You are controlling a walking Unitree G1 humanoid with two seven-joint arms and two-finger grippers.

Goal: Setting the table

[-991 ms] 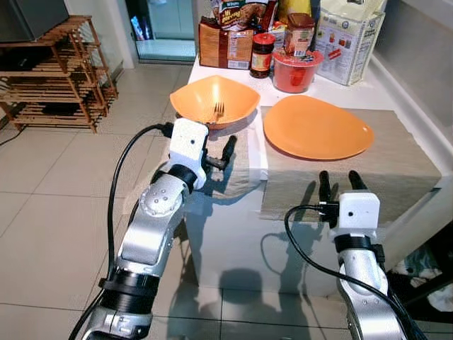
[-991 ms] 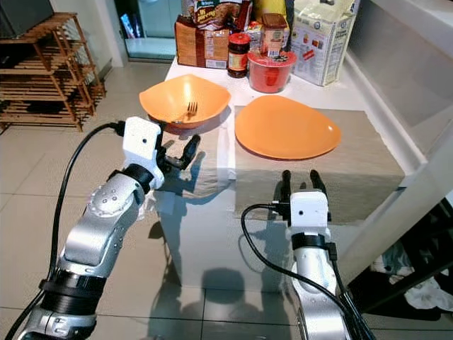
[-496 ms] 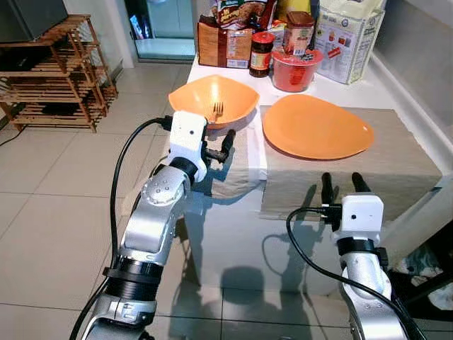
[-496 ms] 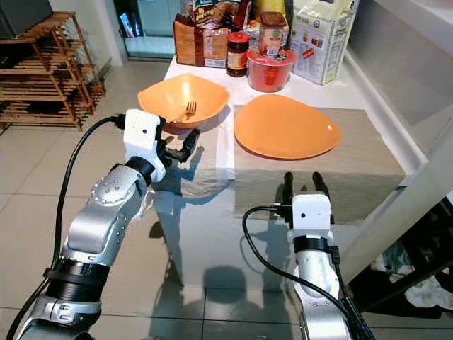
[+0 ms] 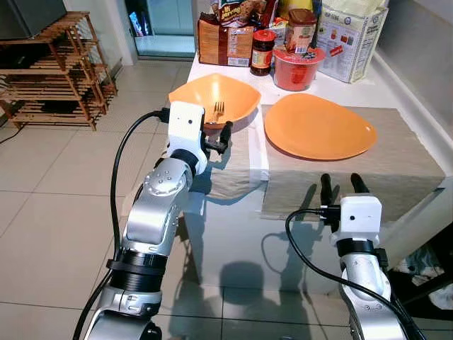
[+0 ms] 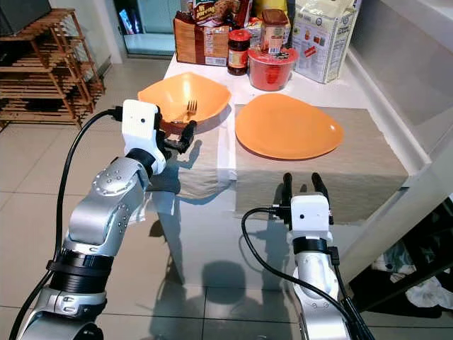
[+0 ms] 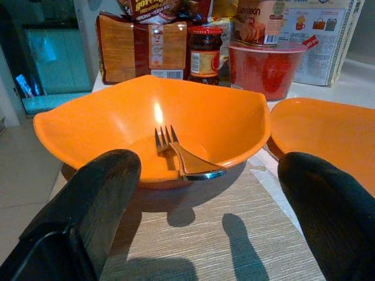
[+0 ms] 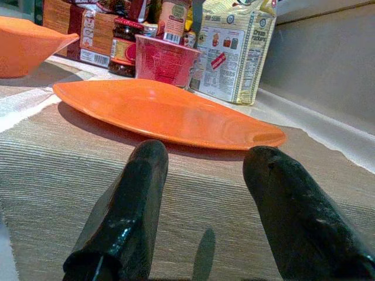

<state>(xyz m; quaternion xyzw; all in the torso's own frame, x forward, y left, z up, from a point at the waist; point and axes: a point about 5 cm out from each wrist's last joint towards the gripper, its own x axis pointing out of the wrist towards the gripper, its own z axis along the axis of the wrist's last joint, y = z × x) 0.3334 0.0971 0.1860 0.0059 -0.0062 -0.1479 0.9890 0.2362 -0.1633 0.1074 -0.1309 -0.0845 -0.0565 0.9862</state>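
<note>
An orange bowl stands at the table's left, on a beige placemat. A silver fork rests inside it, its handle poking over the near rim. My left gripper is open just in front of that rim, fingers spread to either side of the fork handle and touching nothing. An orange plate lies on a second placemat to the right. My right gripper is open and empty at that mat's near edge, short of the plate.
Jars, a red tub, noodle packs and a carton crowd the table's back. A wooden rack stands on the tiled floor to the left. A grey ledge runs along the right side.
My left gripper has moved up and forward to the bowl's near rim. The right arm has hardly shifted.
</note>
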